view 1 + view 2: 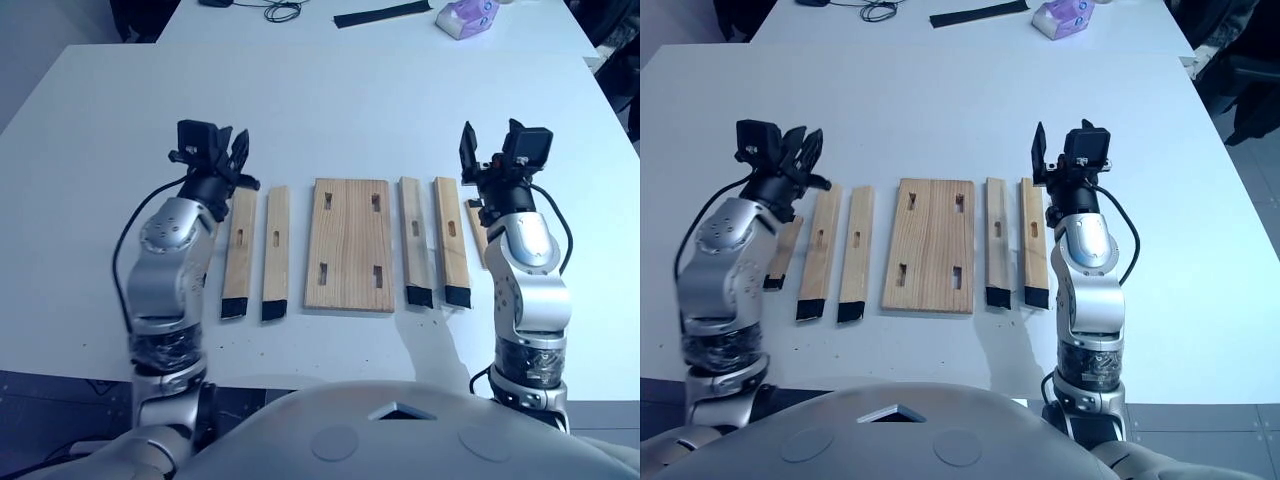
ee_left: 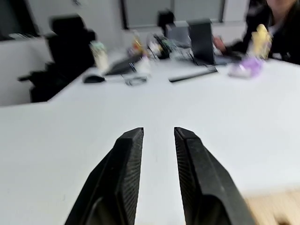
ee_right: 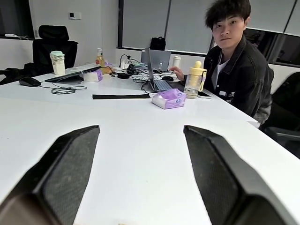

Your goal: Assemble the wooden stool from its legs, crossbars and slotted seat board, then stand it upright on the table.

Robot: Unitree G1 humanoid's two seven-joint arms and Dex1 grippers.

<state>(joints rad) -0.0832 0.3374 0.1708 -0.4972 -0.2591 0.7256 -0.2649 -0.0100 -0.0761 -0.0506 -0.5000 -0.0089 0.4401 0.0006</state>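
The slotted seat board (image 1: 348, 245) lies flat at the middle of the white table (image 1: 330, 110). Two wooden legs (image 1: 238, 255) (image 1: 276, 255) with black ends lie to its left, and two more (image 1: 414, 240) (image 1: 450, 240) to its right. A short crossbar (image 1: 785, 253) lies beyond the left legs, partly under my left arm. Another crossbar (image 1: 478, 235) peeks out beside my right arm. My left gripper (image 1: 235, 145) is raised above the far ends of the left legs, its fingers (image 2: 126, 154) a little apart and empty. My right gripper (image 3: 140, 131) is raised beyond the right legs, wide open and empty.
A purple tissue pack (image 1: 467, 18), a black strip (image 1: 382, 14), cables and a mouse lie at the table's far end. The stretch of table between them and the parts is bare. The near table edge runs just in front of the legs' black ends.
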